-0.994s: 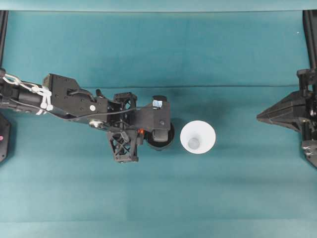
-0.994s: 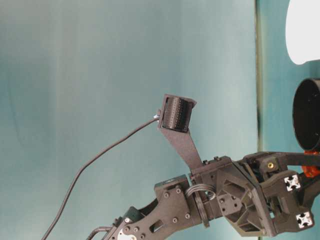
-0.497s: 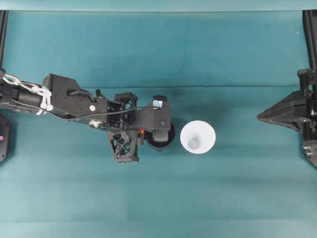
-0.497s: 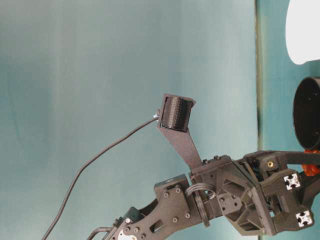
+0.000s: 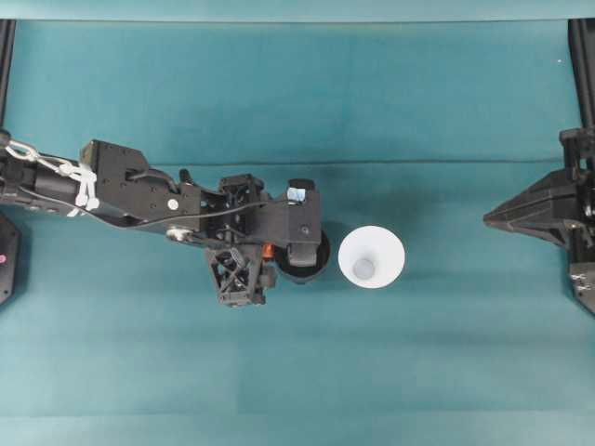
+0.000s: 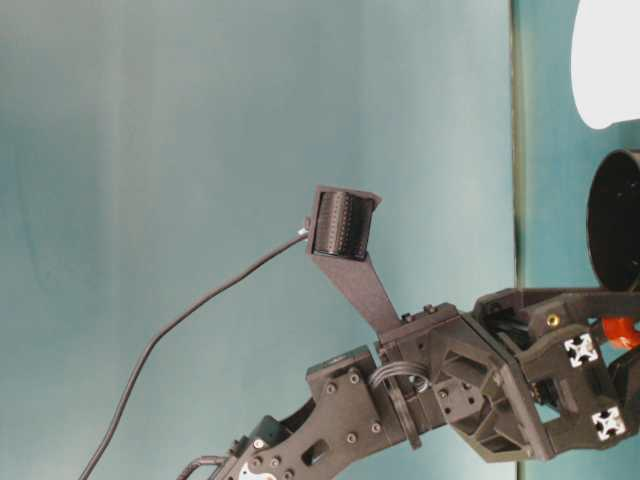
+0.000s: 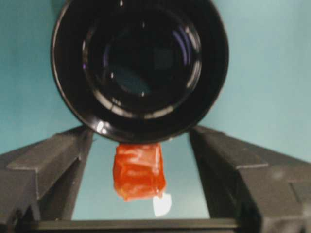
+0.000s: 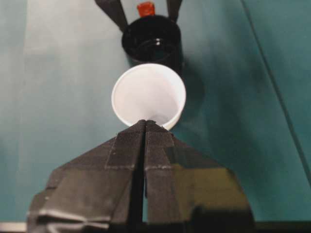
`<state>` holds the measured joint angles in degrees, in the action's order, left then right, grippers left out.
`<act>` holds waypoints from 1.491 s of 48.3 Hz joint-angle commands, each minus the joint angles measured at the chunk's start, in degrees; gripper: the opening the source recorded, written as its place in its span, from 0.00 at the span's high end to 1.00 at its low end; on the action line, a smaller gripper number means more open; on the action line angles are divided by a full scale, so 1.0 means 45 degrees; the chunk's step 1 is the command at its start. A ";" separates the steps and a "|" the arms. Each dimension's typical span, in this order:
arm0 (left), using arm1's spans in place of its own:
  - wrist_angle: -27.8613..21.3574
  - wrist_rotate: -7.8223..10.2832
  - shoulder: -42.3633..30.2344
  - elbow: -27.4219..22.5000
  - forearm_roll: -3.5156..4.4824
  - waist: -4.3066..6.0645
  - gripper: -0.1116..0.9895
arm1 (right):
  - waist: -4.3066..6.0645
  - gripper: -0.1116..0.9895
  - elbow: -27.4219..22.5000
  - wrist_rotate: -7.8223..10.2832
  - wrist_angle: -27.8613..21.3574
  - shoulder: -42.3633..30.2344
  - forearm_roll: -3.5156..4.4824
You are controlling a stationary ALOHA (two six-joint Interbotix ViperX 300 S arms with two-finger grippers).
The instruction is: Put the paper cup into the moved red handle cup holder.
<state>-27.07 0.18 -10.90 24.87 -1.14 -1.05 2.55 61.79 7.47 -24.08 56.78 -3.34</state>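
The white paper cup [image 5: 371, 257] stands upright mid-table, also seen at close range in the right wrist view [image 8: 148, 94]. Just left of it stands the black red handle cup holder [image 5: 319, 261], its orange-red handle [image 7: 138, 170] pointing toward the left arm. My left gripper [image 7: 141, 145] is open, one finger on each side of the handle with a gap on both sides. My right gripper [image 8: 145, 124] is shut with nothing in it, and it rests at the right edge of the table [image 5: 487, 219], well away from the cup.
The teal cloth table [image 5: 297, 372] has free room in front of and behind the two cups. The left arm's wrist camera mount [image 5: 297, 218] overhangs part of the holder. Black frame posts [image 5: 583, 65] stand at the far corners.
The left wrist has tilted and edged slightly toward the holder, its fingers now wider apart around the handle. Cup, holder and right arm have not moved.
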 commanded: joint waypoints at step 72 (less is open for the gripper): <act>-0.4043 0.0703 0.6367 0.0801 -0.0020 0.0039 0.06 | 0.0039 0.99 -0.2383 0.0098 -0.3066 -0.2168 0.0078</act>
<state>-45.35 3.43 16.26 28.65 -1.14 -0.88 2.64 54.23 7.56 -36.65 50.10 -3.16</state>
